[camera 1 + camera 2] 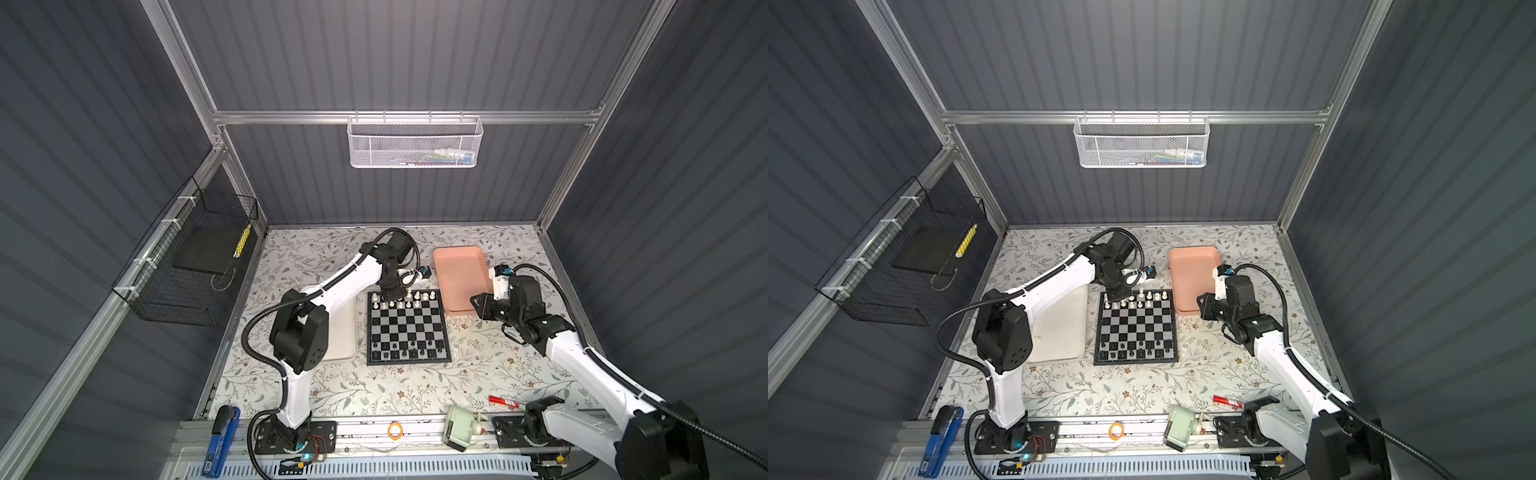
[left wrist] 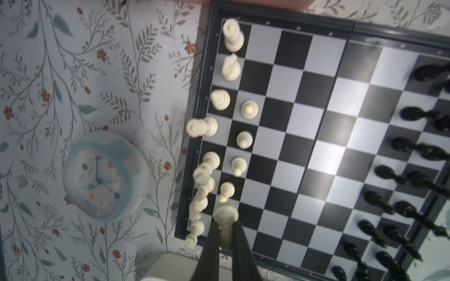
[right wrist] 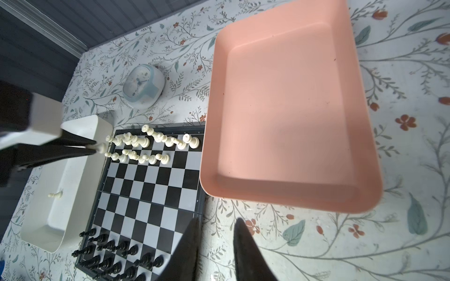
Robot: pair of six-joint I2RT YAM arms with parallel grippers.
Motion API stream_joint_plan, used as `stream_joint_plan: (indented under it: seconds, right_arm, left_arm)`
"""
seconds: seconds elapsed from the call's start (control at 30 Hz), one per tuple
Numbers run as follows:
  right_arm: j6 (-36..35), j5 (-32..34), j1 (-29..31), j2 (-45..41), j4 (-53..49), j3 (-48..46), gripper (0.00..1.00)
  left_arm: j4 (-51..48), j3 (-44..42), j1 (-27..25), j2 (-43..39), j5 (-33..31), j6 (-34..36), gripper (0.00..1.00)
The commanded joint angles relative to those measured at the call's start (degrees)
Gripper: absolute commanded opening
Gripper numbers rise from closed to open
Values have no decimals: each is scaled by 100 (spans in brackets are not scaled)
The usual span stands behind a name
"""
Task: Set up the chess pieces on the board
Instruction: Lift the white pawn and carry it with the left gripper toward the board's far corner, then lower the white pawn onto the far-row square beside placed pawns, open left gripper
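Over on the left, the left gripper is clamped on a white pawn right above the board, white side. Next it probably needs lowering onto an empty pawn square. The right gripper hangs slightly parted, holding nothing, beside the pink tray.

no readable text anywhere

the small clock shows only coloured dots on its dial, no legible numerals; the tiny marks along the board border are too blurred to make out.
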Motion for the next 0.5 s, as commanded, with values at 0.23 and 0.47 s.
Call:
stream_joint_plan:
  seconds: [0.23, 0.47]
  right_arm:
    - [-60, 296, -15, -630, -524, -114, 28]
    - [-122, 391, -20, -810, -650, -164, 29]
  left_arm:
    - [-341, 1378, -539, 1124, 113, -146, 8]
    - [-403, 1784, -727, 1543, 46, -115, 8]
